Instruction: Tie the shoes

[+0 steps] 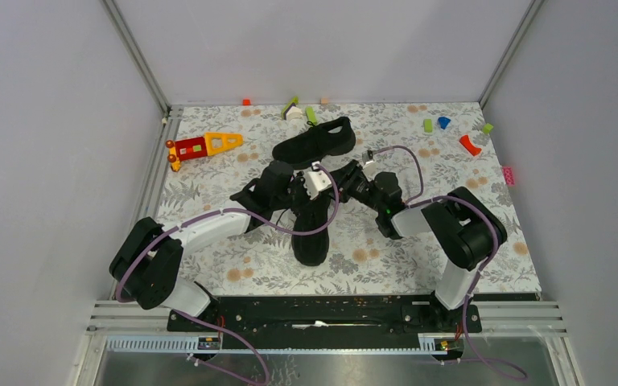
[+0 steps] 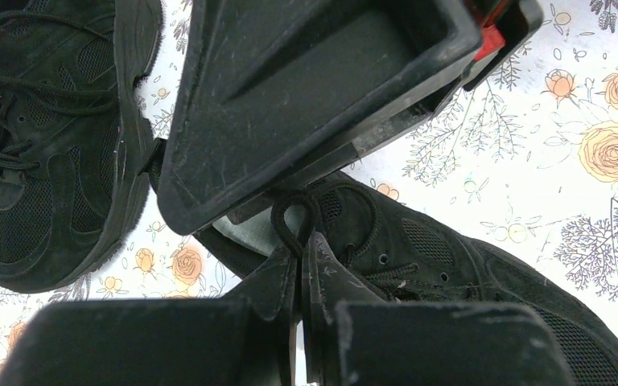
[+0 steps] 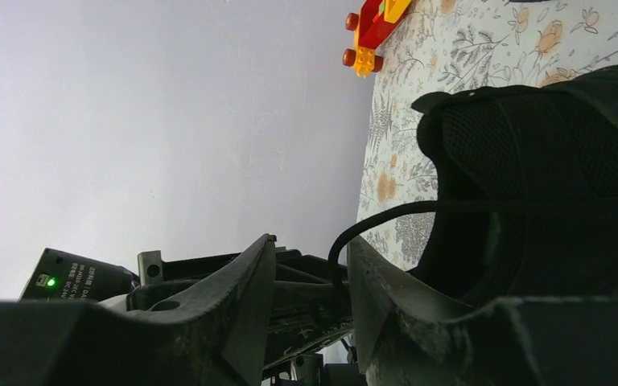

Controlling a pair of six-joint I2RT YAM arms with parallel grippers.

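Two black shoes lie on the flowered table. One shoe (image 1: pixel 315 141) lies at the back centre and shows at the left of the left wrist view (image 2: pixel 48 145). The other shoe (image 1: pixel 310 233) lies nearer, under both grippers (image 2: pixel 467 265). My left gripper (image 1: pixel 315 191) (image 2: pixel 299 241) is shut on a small loop of black lace (image 2: pixel 293 215) above this shoe's opening. My right gripper (image 1: pixel 343 178) (image 3: pixel 312 241) hangs close over the left one, its jaws apart. A taut black lace (image 3: pixel 386 214) runs from the shoe (image 3: pixel 547 177) and curves down between its fingers.
A red and yellow toy (image 1: pixel 203 145) lies at the back left. Small blocks lie along the back edge: orange (image 1: pixel 246 102), green (image 1: pixel 427 125), blue (image 1: pixel 444 122), red (image 1: pixel 470 145). Grey walls enclose the table on three sides.
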